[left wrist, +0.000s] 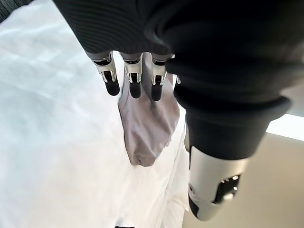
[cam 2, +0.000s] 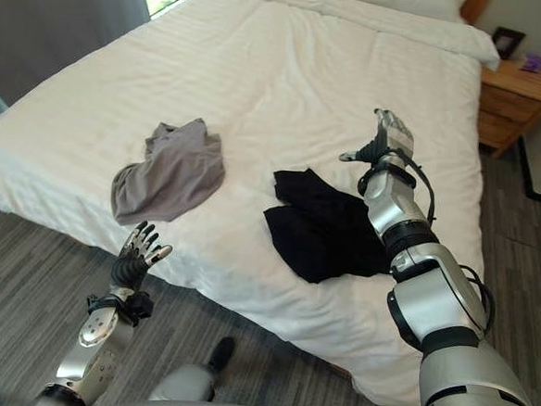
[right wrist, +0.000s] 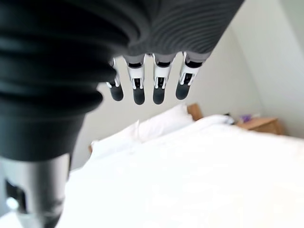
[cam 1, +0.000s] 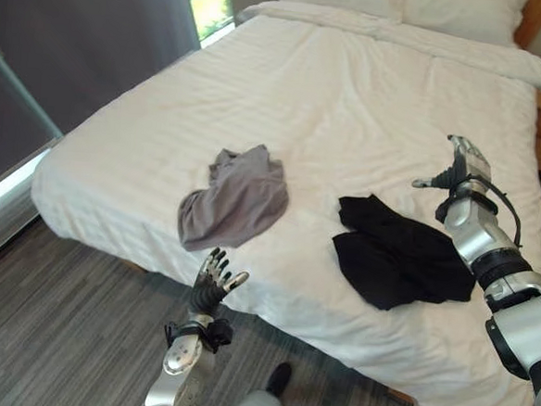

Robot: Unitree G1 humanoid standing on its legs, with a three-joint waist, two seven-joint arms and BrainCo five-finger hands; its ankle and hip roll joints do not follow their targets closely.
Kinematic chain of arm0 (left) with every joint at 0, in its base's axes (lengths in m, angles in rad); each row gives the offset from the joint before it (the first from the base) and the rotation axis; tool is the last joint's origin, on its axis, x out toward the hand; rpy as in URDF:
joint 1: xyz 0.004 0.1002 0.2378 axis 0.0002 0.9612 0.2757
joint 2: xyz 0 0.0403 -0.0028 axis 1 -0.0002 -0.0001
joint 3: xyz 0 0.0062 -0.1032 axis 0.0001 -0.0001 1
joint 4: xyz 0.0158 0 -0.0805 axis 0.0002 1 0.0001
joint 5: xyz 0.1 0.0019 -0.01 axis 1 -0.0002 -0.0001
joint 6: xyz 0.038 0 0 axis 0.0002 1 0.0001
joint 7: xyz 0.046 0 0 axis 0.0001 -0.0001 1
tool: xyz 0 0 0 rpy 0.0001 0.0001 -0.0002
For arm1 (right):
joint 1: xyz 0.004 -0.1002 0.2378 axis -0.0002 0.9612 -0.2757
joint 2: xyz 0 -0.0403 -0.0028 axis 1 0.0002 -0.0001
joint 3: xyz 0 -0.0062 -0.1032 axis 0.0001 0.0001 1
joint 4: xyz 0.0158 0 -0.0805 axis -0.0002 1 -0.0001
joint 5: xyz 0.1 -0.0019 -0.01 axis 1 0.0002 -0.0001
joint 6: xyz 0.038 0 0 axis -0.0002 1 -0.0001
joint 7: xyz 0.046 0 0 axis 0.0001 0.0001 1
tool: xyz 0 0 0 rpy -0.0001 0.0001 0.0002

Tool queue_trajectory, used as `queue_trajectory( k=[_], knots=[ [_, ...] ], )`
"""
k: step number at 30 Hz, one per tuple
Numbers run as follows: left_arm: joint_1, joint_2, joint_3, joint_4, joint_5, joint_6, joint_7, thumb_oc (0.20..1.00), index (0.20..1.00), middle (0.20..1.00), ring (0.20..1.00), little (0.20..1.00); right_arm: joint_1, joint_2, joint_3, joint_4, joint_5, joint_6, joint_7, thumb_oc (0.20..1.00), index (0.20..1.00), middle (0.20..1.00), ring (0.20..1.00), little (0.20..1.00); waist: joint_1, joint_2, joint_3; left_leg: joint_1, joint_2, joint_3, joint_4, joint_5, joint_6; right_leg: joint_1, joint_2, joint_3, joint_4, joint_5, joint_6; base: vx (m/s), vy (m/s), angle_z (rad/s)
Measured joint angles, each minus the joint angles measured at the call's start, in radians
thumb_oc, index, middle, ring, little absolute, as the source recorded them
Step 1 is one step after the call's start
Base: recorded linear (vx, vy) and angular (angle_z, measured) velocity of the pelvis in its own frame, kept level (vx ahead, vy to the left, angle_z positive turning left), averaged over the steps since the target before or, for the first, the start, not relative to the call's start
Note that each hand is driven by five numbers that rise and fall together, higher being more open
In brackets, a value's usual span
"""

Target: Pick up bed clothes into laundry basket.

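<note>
Where the white bed point(cam 1: 353, 88) fills most of the head views, two pieces of clothing lie on its sheet near the lower edge. Left of centre is a crumpled grey garment point(cam 1: 236, 199); right of centre, well apart from it, is a black garment point(cam 1: 399, 254), bunched and flat on the sheet. Pillows point(cam 1: 423, 7) sit at the head of the bed, at the upper right of the frame. A wooden nightstand point(cam 2: 512, 101) stands beside the bed at the far right. A window point(cam 1: 207, 2) shows at the upper left, and grey wood-look floor point(cam 1: 57, 327) runs along the bottom.

At the lower left, the left hand point(cam 1: 214, 281) hangs just off the bed's near edge, below the grey garment, fingers straight and slightly spread, holding nothing. In its wrist view the grey garment lies just past the fingertips. At the right, the right hand point(cam 2: 387, 137) is raised above the sheet, beyond the black garment, fingers extended and empty. Nothing lies between either hand and the clothes.
</note>
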Motion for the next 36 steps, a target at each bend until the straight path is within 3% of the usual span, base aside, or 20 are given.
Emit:
queue_trajectory(
  k=[5, 8, 15, 16, 17, 18, 23, 27, 28, 30, 32, 36],
  knots=[
    [0.002, 0.006, -0.005, 0.003, -0.021, 0.000, -0.003, 1.000, 1.000, 1.000, 1.000, 1.000, 0.004, 0.085, -0.001, 0.160, 0.076, 0.003, 0.033, 1.000, 1.000, 1.000, 1.000, 1.000, 0.022, -0.012, 0.040, -0.021, -0.005, -0.016, -0.002, -0.006, -0.022, -0.008, 0.000, -0.016, -0.011, 0.001, -0.002, 0.00, 0.013, 0.11],
    [0.002, 0.009, -0.006, 0.004, -0.026, 0.002, -0.018, 1.000, 1.000, 1.000, 1.000, 1.000, 0.040, 0.134, -0.010, 0.274, 0.095, 0.007, 0.082, 1.000, 1.000, 1.000, 1.000, 1.000, 0.034, -0.023, 0.052, -0.036, -0.011, -0.019, -0.002, -0.003, -0.018, -0.023, -0.006, -0.019, -0.011, 0.001, -0.002, 0.02, 0.001, 0.03],
    [-0.012, 0.013, 0.008, 0.020, -0.026, 0.025, -0.053, 1.000, 1.000, 1.000, 1.000, 1.000, 0.104, 0.143, -0.067, 0.267, 0.123, -0.002, 0.149, 1.000, 1.000, 1.000, 1.000, 1.000, 0.031, -0.027, 0.053, -0.030, -0.023, -0.015, -0.002, -0.003, -0.017, -0.015, -0.018, -0.014, -0.016, 0.001, -0.002, 0.03, -0.002, 0.01],
    [-0.012, 0.013, 0.022, 0.020, -0.026, 0.027, -0.059, 1.000, 1.000, 1.000, 1.000, 1.000, 0.106, 0.143, -0.068, 0.267, 0.123, -0.002, 0.159, 0.520, 0.520, 0.520, 0.520, 0.520, 0.032, -0.027, 0.053, -0.024, -0.023, -0.015, -0.002, -0.003, -0.018, -0.009, -0.018, -0.014, -0.016, 0.001, -0.002, 0.00, 0.000, 0.00],
    [-0.010, 0.014, 0.027, 0.020, -0.026, 0.028, -0.061, 1.000, 1.000, 1.000, 1.000, 1.000, 0.106, 0.142, -0.068, 0.268, 0.123, -0.001, 0.169, 0.275, 0.275, 0.275, 0.275, 0.275, 0.031, -0.027, 0.053, -0.019, -0.023, -0.014, -0.003, -0.004, -0.018, -0.004, -0.018, -0.014, -0.017, 0.001, -0.002, 0.05, -0.024, 0.00],
    [-0.010, 0.015, 0.027, 0.020, -0.025, 0.037, -0.063, 1.000, 1.000, 1.000, 1.000, 1.000, 0.121, 0.137, -0.072, 0.261, 0.123, -0.001, 0.185, 0.200, 0.200, 0.200, 0.200, 0.200, 0.032, -0.030, 0.050, -0.011, -0.024, -0.014, -0.003, -0.007, -0.022, 0.006, -0.019, -0.014, -0.018, 0.001, -0.002, 0.03, -0.012, 0.00],
    [-0.031, 0.025, 0.027, 0.021, -0.017, 0.047, -0.061, 1.000, 1.000, 1.000, 1.000, 1.000, 0.196, 0.085, -0.089, 0.197, 0.123, -0.034, 0.199, 0.200, 0.200, 0.200, 0.200, 0.200, 0.026, -0.029, 0.033, 0.004, -0.020, -0.007, -0.003, -0.020, -0.020, 0.017, -0.020, -0.006, -0.014, 0.001, -0.002, 0.03, -0.022, -0.04],
    [-0.081, 0.083, 0.093, 0.023, -0.009, 0.039, -0.038, 1.000, 1.000, 1.000, 1.000, 1.000, 0.203, 0.018, -0.111, 0.105, 0.145, -0.035, 0.238, 0.200, 0.200, 0.200, 0.200, 0.200, -0.016, -0.013, 0.021, 0.020, -0.012, 0.018, -0.003, -0.014, -0.012, 0.016, -0.024, 0.021, -0.002, 0.002, -0.001, -0.01, -0.019, -0.19],
    [-0.100, 0.137, 0.149, 0.024, -0.006, 0.037, -0.028, 1.000, 1.000, 1.000, 1.000, 1.000, 0.204, -0.042, -0.118, -0.035, 0.174, -0.015, 0.256, 0.200, 0.200, 0.200, 0.200, 0.200, -0.055, 0.001, 0.018, 0.023, -0.008, 0.033, -0.003, -0.012, -0.009, 0.007, -0.024, 0.040, 0.007, 0.002, 0.000, -0.04, -0.001, -0.46],
    [-0.133, 0.204, 0.224, 0.036, 0.019, 0.037, -0.010, 1.000, 1.000, 1.000, 1.000, 1.000, 0.191, -0.131, -0.117, -0.186, 0.200, -0.007, 0.257, 0.200, 0.200, 0.200, 0.200, 0.200, -0.088, 0.018, 0.012, 0.024, -0.003, 0.053, -0.003, -0.013, -0.009, 0.000, -0.025, 0.062, 0.004, 0.009, 0.004, -0.04, -0.002, -0.37],
    [-0.187, 0.291, 0.319, 0.049, 0.033, 0.035, 0.014, 1.000, 1.000, 1.000, 1.000, 1.000, 0.185, -0.304, -0.122, -0.466, 0.213, 0.000, 0.249, 0.200, 0.200, 0.200, 0.200, 0.200, -0.122, 0.045, 0.007, 0.024, 0.000, 0.073, -0.004, -0.013, -0.007, -0.008, -0.028, 0.077, 0.003, 0.017, 0.007, 0.00, -0.007, -0.25],
    [-0.300, 0.388, 0.378, 0.153, 0.068, 0.034, 0.033, 1.000, 1.000, 1.000, 1.000, 1.000, 0.059, -0.463, -0.155, -0.611, 0.254, -0.002, 0.232, 0.200, 0.200, 0.200, 0.200, 0.200, -0.166, 0.064, -0.010, 0.040, 0.004, 0.098, -0.004, -0.015, -0.005, 0.007, -0.028, 0.102, -0.018, 0.029, 0.005, 0.04, 0.002, -0.20]
  ],
)
